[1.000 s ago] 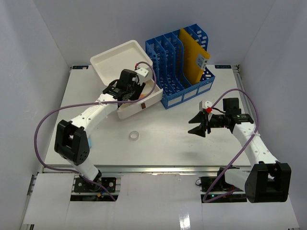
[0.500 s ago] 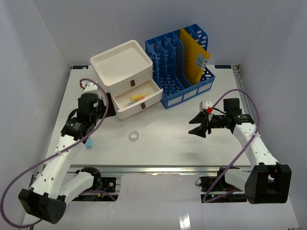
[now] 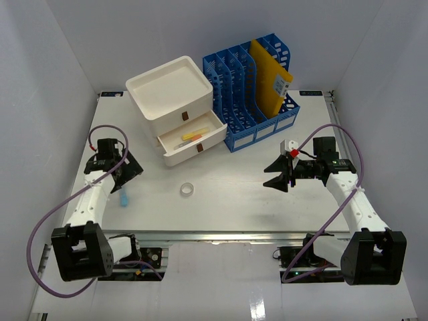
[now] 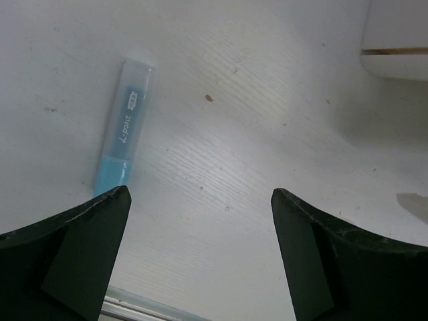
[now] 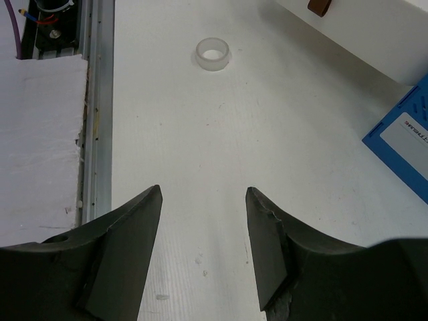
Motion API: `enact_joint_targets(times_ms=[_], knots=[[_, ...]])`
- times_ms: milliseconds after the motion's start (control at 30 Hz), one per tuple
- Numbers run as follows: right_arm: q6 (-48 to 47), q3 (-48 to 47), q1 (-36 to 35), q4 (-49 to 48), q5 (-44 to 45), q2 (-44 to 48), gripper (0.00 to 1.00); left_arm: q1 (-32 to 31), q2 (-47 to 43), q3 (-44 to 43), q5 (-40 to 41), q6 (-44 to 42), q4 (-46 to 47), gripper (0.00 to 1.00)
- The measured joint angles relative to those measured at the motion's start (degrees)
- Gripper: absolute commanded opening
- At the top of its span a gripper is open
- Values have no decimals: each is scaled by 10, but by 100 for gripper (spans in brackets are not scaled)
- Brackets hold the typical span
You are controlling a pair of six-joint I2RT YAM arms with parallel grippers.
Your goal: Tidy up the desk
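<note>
1. The left tool (image 4: 198, 192) was cut off by the bottom edge of its own view.
2. There the white drawer box (image 4: 401, 27) was cut off at the corner.
3. The items (image 3: 190, 137) in the open drawer (image 3: 180, 157) were out of sight there.

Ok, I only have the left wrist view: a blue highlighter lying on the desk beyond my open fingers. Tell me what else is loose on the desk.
Observer: One small clear ring, lying flat on the desk to the right of your highlighter.
Operator: Now give me the drawer's state.
Observer: The lower drawer of the white drawer box is pulled open; yellow and orange pen-like items lie inside.
Operator: And report the right gripper.
Observer: The right gripper hangs open and empty over the desk's right half, fingers pointing toward the ring.
</note>
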State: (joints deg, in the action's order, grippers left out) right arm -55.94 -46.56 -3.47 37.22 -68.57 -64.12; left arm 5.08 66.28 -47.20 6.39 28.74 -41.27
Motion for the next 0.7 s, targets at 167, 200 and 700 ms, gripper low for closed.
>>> enact_joint_targets(times_ms=[167,200,700], knots=[[0,-2,3,3,-8,0,60,82,68,-4,-23,-13,6,96],[0,-2,3,4,-9,0,60,93,83,-5,-25,-17,7,96],[-4,-6,11,16,-20,0,60,124,261,-64,-40,-103,-7,70]])
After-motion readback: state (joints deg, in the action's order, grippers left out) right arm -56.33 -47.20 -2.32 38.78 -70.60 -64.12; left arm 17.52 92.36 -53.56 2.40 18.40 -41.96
